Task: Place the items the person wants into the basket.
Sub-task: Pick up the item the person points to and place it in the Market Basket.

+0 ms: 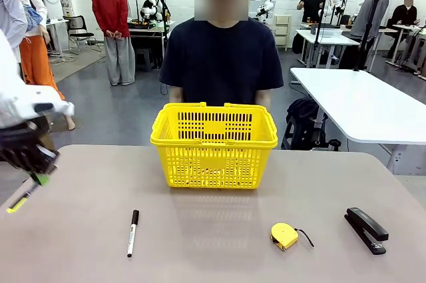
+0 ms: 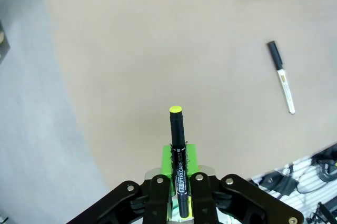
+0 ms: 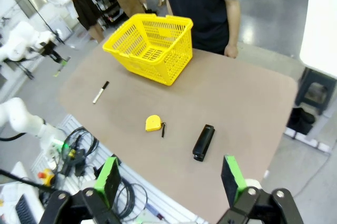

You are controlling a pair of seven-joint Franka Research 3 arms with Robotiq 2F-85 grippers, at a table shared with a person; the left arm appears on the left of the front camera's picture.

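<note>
While pen (image 2: pixel 178 150) is clamped in left jaws, it should be carried level over basket (image 1: pixel 213 144) rim | right jaws apart.

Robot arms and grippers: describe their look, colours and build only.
The left arm has a smooth white shell. The left gripper is black, with jointed links pinned by silver bolts and jaws faced in bright green pads. The right gripper matches: black links, green pads on its jaws.
</note>
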